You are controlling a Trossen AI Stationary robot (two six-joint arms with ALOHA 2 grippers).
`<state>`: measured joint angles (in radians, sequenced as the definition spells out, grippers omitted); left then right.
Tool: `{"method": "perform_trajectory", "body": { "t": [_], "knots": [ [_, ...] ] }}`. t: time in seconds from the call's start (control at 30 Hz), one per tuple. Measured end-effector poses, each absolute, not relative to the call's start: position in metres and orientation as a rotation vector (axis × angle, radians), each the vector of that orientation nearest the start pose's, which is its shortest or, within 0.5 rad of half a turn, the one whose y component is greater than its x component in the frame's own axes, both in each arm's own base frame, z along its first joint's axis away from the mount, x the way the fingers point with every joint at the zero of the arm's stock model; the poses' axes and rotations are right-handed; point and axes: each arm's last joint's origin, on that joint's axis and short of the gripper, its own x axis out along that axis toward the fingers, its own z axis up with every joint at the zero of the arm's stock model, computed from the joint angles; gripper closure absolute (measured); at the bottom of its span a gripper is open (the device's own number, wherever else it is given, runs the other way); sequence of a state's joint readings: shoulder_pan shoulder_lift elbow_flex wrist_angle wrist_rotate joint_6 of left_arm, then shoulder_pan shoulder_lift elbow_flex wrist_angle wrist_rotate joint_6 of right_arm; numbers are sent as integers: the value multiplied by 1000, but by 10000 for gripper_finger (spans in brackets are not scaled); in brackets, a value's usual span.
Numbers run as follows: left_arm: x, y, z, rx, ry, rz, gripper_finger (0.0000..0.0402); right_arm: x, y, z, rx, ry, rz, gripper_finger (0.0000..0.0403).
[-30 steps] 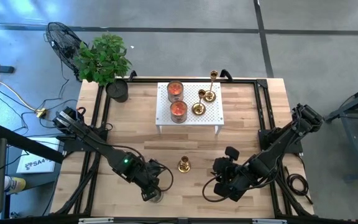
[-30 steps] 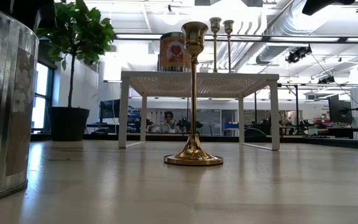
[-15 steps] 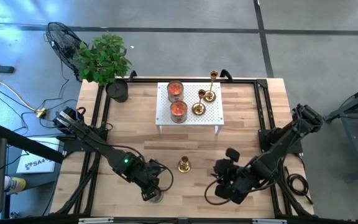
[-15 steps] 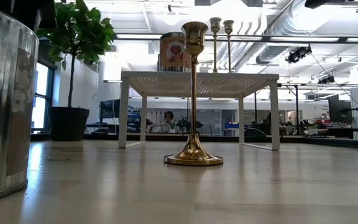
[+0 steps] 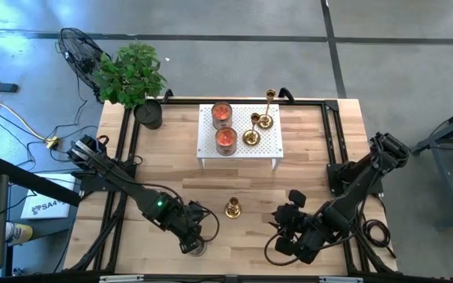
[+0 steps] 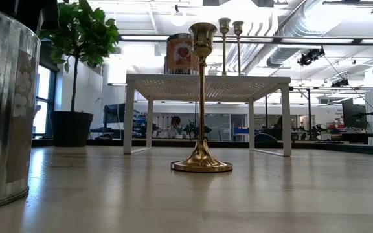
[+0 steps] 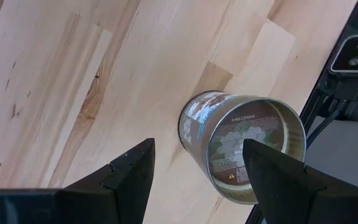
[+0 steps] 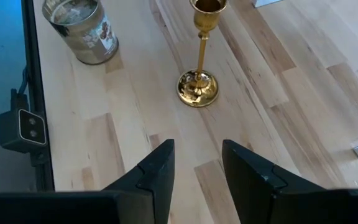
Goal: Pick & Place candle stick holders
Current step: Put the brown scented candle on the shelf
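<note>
One gold candlestick [image 5: 232, 208] stands upright on its round base on the wooden table, near the front middle; it also shows in the low view [image 6: 201, 97] and the right wrist view [image 8: 199, 62]. Two more candlesticks [image 5: 258, 124], one of them taller [image 5: 270, 95], stand on the white perforated rack [image 5: 267, 151]. My right gripper [image 5: 283, 233] [image 8: 194, 168] is open and empty, to the right of the lone candlestick and nearer the front edge. My left gripper [image 5: 193, 236] [image 7: 197, 180] is open above the grey tin [image 7: 241, 149], its fingers apart from it.
Two glass jars with orange-red candles [image 5: 223, 126] stand on the rack's left half. A potted plant [image 5: 136, 79] sits at the far left corner. The grey tin [image 5: 198, 248] stands near the front edge, left of the lone candlestick. Bare wood lies between rack and candlestick.
My right gripper has drawn back from the lone candlestick toward the table's right and near edges, still open. The candlestick and tin have stayed where they were.
</note>
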<state>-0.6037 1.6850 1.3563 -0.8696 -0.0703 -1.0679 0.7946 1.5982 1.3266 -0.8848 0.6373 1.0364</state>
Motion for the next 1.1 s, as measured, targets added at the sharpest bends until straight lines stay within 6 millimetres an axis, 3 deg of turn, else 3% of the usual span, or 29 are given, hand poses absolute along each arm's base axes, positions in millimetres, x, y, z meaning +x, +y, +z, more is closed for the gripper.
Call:
{"method": "perform_trajectory", "body": {
  "t": [0.33, 1.1],
  "knots": [
    [285, -196, 233, -551, 1300, 215, 163, 234, 213, 276, 223, 803, -312, 274],
    [285, -195, 233, -532, 1277, 233, 163, 234, 214, 276, 223, 794, -311, 274]
  ]
}}
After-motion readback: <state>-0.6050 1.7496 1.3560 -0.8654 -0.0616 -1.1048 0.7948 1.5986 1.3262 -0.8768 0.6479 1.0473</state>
